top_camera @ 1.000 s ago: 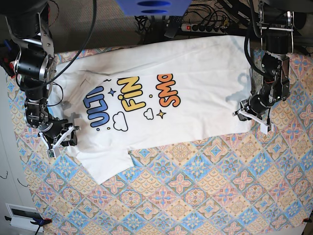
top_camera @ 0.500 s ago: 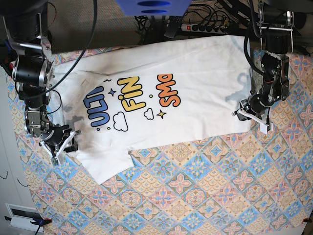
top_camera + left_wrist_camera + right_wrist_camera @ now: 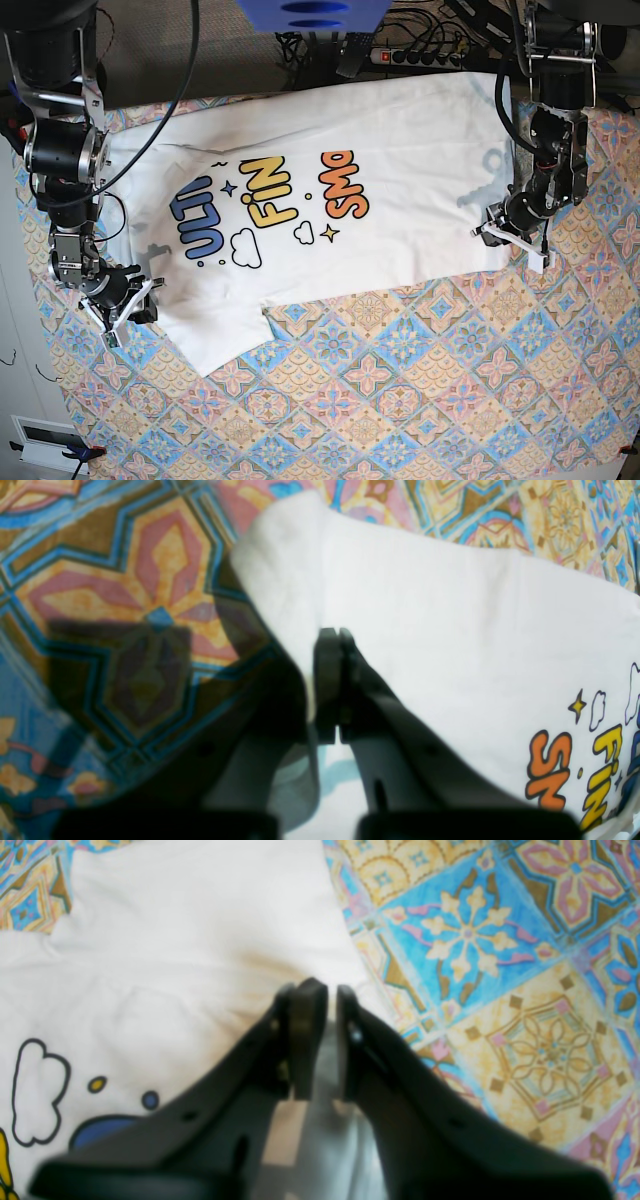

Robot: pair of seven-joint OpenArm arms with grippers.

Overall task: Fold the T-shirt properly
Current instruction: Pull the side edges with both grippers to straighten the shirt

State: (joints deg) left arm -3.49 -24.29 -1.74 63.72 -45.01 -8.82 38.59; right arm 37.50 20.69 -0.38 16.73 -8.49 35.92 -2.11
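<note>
The large white short-sleeved cotton T-shirt (image 3: pixel 330 210) lies spread print-side up across the far half of the bench (image 3: pixel 420 400), which is covered by a patterned cloth of blue, orange and pink tile motifs; the print begins blue "ULT", yellow "FIN" and orange "SMO" with outlined clouds and small stars, its letters running toward the far edge in the base view; one sleeve (image 3: pixel 215 340) juts toward the near side at the shirt's left end, and the hem lies at the right end.

The left hand (image 3: pixel 510 232), at the right of the base view, sits at the shirt's near right corner; in its wrist view the two dark fingers (image 3: pixel 327 680) are pressed together with the white fabric edge caught between them, and the corner of cloth beyond them is raised off the patterned cover, throwing a dark shadow beneath; the orange and yellow lettering shows at the lower right of that view.

The right hand (image 3: pixel 118 298), at the left of the base view, rests at the shirt's near left edge, beside the sleeve; in its wrist view the black fingers (image 3: pixel 307 1035) stand narrowly apart with a thin strip of white cloth running through the slit; whether they truly pinch that cloth I cannot tell; a cloud outline and part of a blue letter lie to the left of the fingers.
</note>
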